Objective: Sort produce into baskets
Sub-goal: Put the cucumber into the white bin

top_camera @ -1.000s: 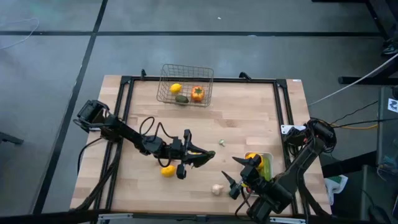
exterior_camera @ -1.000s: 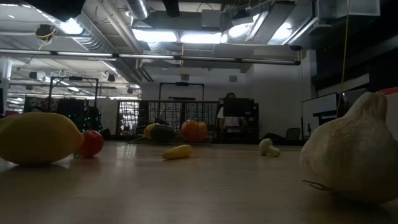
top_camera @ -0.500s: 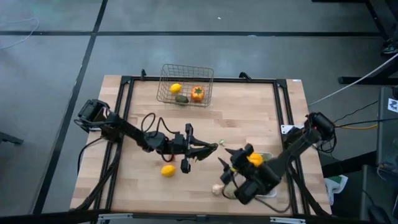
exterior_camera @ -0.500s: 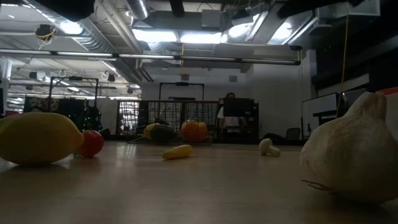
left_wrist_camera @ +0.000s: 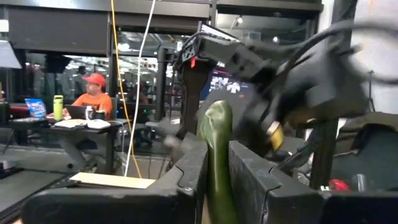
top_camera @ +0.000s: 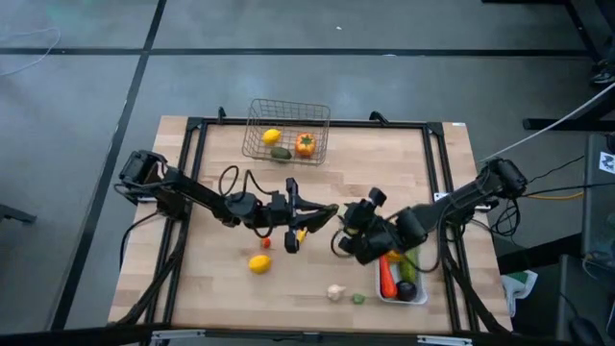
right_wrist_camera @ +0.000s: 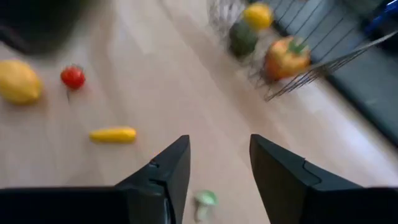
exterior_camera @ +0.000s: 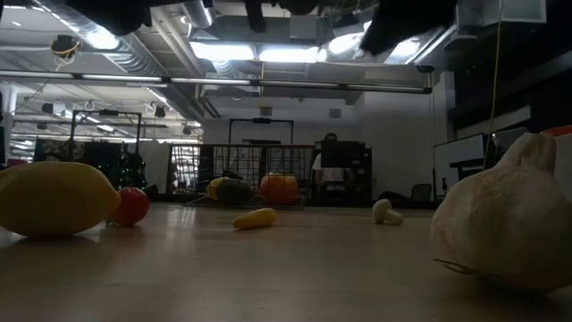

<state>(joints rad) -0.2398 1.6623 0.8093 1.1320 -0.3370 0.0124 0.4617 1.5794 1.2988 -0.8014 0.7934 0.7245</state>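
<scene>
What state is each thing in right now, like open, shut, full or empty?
Left gripper: jaws shut on a long green pepper.
Right gripper: jaws open, holding nothing.
Thin-wire mesh basket: upright, three pieces inside.
White shallow tray: partly filled.
Yellow lemon: lying loose on the table.

I can read no words, labels, brands or numbers on anything around me, neither on the table, the baskets, the produce nor the room behind.
</scene>
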